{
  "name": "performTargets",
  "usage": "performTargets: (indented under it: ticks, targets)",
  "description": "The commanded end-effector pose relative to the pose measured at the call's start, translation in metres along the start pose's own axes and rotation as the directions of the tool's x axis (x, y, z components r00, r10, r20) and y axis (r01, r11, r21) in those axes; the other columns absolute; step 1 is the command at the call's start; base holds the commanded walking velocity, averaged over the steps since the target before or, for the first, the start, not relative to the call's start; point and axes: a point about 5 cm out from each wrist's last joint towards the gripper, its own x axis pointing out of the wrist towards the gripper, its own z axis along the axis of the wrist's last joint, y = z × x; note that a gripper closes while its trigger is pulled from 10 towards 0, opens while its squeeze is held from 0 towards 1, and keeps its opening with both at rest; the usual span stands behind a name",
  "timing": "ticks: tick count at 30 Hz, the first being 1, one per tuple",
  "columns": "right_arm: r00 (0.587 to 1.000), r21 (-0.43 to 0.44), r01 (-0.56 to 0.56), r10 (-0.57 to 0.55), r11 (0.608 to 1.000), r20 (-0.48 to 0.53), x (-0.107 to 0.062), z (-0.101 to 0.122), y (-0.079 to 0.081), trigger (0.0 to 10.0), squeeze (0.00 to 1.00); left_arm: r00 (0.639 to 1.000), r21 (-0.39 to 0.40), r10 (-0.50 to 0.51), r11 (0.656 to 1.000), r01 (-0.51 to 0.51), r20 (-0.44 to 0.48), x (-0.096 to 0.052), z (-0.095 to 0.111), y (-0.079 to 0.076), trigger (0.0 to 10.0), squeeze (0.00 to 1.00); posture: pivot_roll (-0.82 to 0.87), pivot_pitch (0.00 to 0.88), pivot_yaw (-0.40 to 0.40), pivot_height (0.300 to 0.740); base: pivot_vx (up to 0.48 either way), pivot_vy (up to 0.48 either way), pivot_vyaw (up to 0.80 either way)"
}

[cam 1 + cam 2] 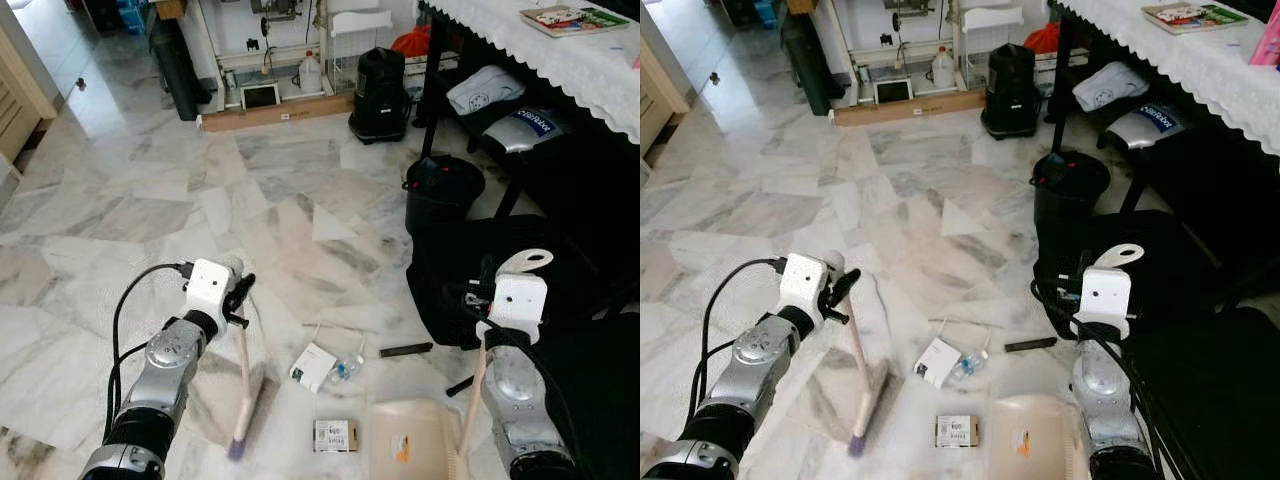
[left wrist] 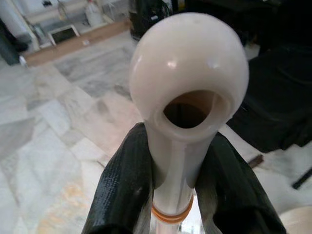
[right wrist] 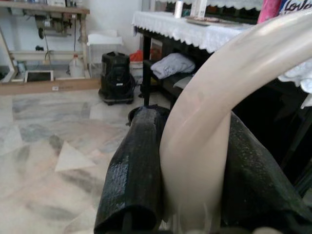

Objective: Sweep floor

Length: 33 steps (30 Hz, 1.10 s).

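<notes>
My left gripper (image 1: 238, 292) is shut on the cream broom handle (image 2: 187, 78), whose rounded end fills the left wrist view between the black fingers (image 2: 122, 180). The broom slants down to its purple bristles (image 1: 241, 438) on the marble floor. My right gripper (image 3: 195, 180) is shut on the beige dustpan handle (image 1: 474, 395), and the dustpan (image 1: 405, 440) rests on the floor just right of the litter. Between broom and dustpan lie a white card (image 1: 313, 366), a small clear bottle (image 1: 347, 368), a small box (image 1: 335, 435) and a black stick (image 1: 405, 350).
A black bin (image 1: 442, 190) and a black bag (image 1: 480, 270) stand to the right, under a table with a white cloth (image 1: 560, 60). A black canister (image 1: 380, 95) and a long cardboard box (image 1: 275, 112) line the far wall. Open marble floor lies ahead and left.
</notes>
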Motion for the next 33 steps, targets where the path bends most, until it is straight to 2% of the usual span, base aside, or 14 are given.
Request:
performTargets:
  ticks: [1, 6, 11, 17, 22, 33]
  targets:
    - [1.0, -0.013, -0.006, 0.006, 1.0, 0.018, -0.001, 0.0, 0.0, 10.0, 0.0, 1.0, -0.002, 0.001, 1.0, -0.001, -0.012, -0.001, 0.0, 0.003, 10.0, 0.0, -0.05, 0.101, 0.097, 0.74, 0.0, 0.0, 0.0]
    - [1.0, -0.019, -0.001, 0.001, 1.0, 0.003, -0.003, -0.005, 0.0, 10.0, 0.0, 1.0, -0.03, -0.006, 1.0, 0.005, -0.023, -0.001, 0.0, 0.004, 10.0, 0.0, -0.04, 0.107, 0.106, 0.74, 0.0, 0.0, 0.0]
    - [1.0, -0.07, -0.007, 0.008, 0.997, 0.013, -0.004, -0.006, 0.003, 10.0, 0.0, 1.0, -0.04, -0.011, 0.999, 0.01, -0.022, 0.001, 0.002, 0.004, 10.0, 0.0, -0.04, 0.114, 0.111, 0.74, 0.0, 0.0, 0.0]
    - [1.0, -0.092, -0.009, 0.011, 0.996, 0.027, -0.003, -0.006, 0.007, 10.0, 0.0, 1.0, -0.053, -0.02, 0.998, 0.019, -0.024, 0.0, 0.003, 0.003, 10.0, 0.0, -0.03, 0.123, 0.119, 0.74, 0.0, 0.0, 0.0]
    - [0.998, -0.089, 0.036, -0.03, 0.995, 0.063, 0.003, -0.003, 0.009, 10.0, 0.0, 0.999, -0.082, -0.022, 0.996, 0.019, -0.036, -0.002, 0.002, 0.004, 10.0, 0.0, -0.02, 0.127, 0.123, 0.74, 0.0, 0.0, 0.0]
    - [1.0, -0.092, 0.001, 0.0, 0.996, 0.01, 0.002, -0.014, 0.024, 10.0, 0.0, 0.999, -0.12, -0.034, 0.992, 0.031, -0.022, -0.002, 0.005, 0.002, 10.0, 0.0, 0.01, 0.128, 0.128, 0.74, 0.0, 0.0, 0.0]
